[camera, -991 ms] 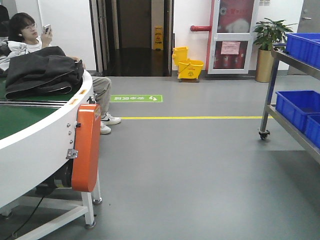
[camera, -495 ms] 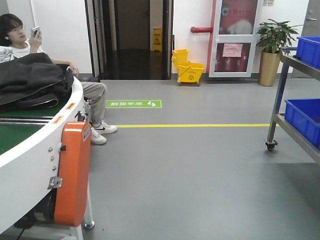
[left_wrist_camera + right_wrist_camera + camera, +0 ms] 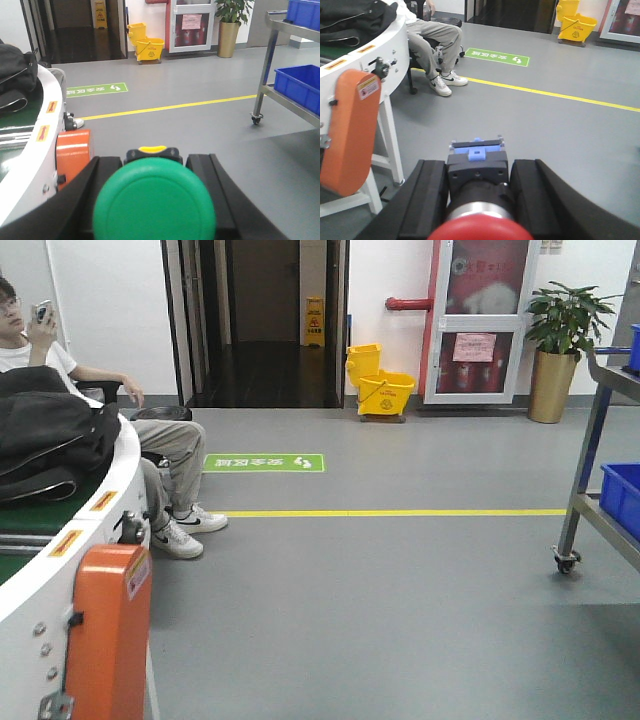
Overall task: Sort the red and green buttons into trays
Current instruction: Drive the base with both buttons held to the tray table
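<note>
In the left wrist view a green button (image 3: 155, 200) with a wide domed cap fills the space between the black fingers, and my left gripper (image 3: 153, 161) is shut on its dark body. The right wrist view has a red button (image 3: 477, 227) with a metallic collar and dark body, held in my right gripper (image 3: 477, 165), which is shut on it. Both grippers hang over grey floor. The trays are out of view in every frame.
A curved white conveyor (image 3: 60, 570) with an orange guard (image 3: 105, 630) stands at the left. A person (image 3: 150, 440) sits behind it beside a black jacket (image 3: 50, 435). A metal cart (image 3: 590, 490) with blue crates is at the right. A yellow mop bucket (image 3: 383, 390) and a plant (image 3: 560, 340) stand by the far wall.
The front view has advanced: the conveyor and orange guard slid left and grew larger. The cart slid toward the right edge, and the far wall is nearer.
</note>
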Robot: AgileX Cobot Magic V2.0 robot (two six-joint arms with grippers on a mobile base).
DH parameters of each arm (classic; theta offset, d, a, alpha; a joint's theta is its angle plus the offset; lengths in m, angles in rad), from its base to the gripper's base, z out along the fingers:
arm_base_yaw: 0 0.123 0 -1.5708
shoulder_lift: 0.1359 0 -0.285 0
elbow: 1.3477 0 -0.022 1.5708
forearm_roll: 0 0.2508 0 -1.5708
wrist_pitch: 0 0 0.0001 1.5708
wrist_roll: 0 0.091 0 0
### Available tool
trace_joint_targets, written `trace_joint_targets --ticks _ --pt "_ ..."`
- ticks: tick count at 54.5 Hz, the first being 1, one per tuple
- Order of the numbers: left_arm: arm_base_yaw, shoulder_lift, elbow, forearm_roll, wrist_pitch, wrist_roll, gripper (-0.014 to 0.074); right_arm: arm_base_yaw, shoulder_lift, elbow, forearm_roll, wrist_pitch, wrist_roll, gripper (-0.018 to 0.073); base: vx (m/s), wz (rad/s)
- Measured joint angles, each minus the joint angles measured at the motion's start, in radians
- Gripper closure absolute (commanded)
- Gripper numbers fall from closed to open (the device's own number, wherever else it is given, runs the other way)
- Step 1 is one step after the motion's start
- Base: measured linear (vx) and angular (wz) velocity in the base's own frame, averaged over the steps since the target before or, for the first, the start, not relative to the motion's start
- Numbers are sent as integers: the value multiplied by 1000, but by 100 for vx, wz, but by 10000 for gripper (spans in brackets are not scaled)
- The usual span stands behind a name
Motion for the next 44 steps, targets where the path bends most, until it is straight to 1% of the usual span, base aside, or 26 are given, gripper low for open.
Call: trace_joint_targets --ticks 24,44 --pt "0 0 0 0 0 0 594 0 0 0 0 0 0 568 47 -12" --pt "0 0 0 0 0 0 594 0 0 0 0 0 0 568 43 -33"
